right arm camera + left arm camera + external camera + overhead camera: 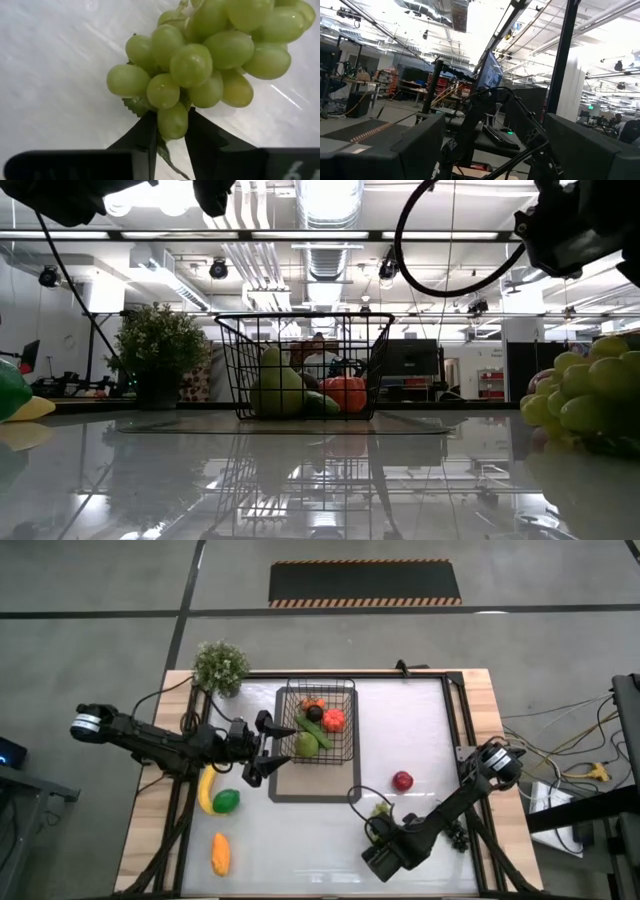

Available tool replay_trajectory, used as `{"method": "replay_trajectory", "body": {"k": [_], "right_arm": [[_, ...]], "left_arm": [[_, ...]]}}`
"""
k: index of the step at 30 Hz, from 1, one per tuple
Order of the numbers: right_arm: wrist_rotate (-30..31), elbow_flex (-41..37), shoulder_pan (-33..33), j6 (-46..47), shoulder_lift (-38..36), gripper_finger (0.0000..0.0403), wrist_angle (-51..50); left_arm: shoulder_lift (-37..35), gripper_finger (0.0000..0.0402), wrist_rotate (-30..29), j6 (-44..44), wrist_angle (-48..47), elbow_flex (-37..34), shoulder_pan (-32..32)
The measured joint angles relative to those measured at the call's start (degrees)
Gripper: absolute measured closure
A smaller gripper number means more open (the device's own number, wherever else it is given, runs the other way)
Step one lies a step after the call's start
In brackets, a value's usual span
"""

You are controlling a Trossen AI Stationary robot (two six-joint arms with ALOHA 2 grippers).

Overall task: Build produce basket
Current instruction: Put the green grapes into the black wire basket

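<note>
Produce lies partly in the basket (316, 722) and partly loose on the white table (420, 730). That basket is black wire mesh, rectangular, open-gridded on every side, standing on a flat dark-bordered mat (300, 788) at the table's middle, toward the far edge. Inside it the low view shows a green pear (277, 386), a dark green piece leaning beside it, and an orange-red fruit (345, 392) to the right; from above, an orange piece sits toward the far side.

Left of the mat lie a yellow banana (205, 790) and a round green fruit (227, 801) touching it, with an orange-yellow piece (221, 853) nearer the front edge. A red apple (402, 781) rests right of the mat. Dark grapes (458, 837) sit near the right front edge, half hidden by the arm.

The green grapes (200, 65), a tight bunch of glossy pale green ovals, lie on the table near the front, right of centre. The right gripper (172, 132) is down on them, its two dark fingers pinching the lowest grape of the bunch.

The left gripper (268, 752) hangs above the mat's left edge, just beside the basket, fingers spread wide with nothing between them. A potted plant (220, 667) stands at the far left corner.
</note>
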Motion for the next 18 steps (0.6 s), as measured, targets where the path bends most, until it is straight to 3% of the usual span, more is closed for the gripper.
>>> {"method": "replay_trajectory", "body": {"k": [9,18], "right_arm": [[-1.41,0.34,0.00,-3.90,-0.64,0.0344,-0.87],[0.51,5.17,0.00,-14.22,-0.87,0.0366,-2.51]], "left_arm": [[-0.14,0.0077,0.00,0.00,0.03,0.09,0.00],[-0.15,0.0077,-0.02,0.00,0.32,0.17,0.00]]}}
